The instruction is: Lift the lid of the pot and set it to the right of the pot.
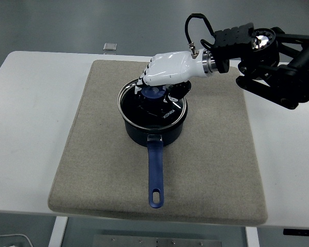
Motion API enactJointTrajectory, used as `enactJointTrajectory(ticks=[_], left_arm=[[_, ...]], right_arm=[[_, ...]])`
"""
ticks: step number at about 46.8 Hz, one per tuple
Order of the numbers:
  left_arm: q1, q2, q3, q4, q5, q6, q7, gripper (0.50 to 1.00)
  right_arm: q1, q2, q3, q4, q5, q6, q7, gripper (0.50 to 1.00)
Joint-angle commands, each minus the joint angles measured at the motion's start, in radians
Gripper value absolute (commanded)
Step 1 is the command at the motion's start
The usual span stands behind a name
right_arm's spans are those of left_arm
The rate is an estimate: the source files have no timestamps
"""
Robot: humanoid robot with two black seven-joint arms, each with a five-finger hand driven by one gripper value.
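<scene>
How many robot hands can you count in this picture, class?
1. The white right hand reaches in from the right edge and grips the knob of the pot lid, at the mat's middle. No left hand is in view.

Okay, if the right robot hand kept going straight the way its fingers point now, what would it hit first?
The right robot hand points left across the picture, gripping the lid knob. Beyond its fingertips the lid's left rim looks to come first, before the open grey mat, though depth is hard to judge.
</scene>
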State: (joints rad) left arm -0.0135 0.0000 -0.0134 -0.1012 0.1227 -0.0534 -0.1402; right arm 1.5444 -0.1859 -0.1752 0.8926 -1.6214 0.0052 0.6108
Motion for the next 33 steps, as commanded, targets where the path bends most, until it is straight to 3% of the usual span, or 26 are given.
enactJointTrajectory(ticks=[1, 18, 33], left_arm=[[0.000, 0.000, 0.000, 0.000, 0.000, 0.000, -0.001, 1.000], [0.000, 0.000, 0.000, 0.000, 0.000, 0.000, -0.001, 1.000], [0.000, 0.000, 0.000, 0.000, 0.000, 0.000, -0.001, 1.000]], right_arm=[[0.003, 0.000, 0.000, 0.002, 0.000, 0.002, 0.000, 0.500], [0.037, -0.001, 0.002, -0.003, 0.005, 0.016, 0.000, 0.500], [0.057, -0.003, 0.000, -0.104, 0.061, 0.018, 0.000, 0.500]])
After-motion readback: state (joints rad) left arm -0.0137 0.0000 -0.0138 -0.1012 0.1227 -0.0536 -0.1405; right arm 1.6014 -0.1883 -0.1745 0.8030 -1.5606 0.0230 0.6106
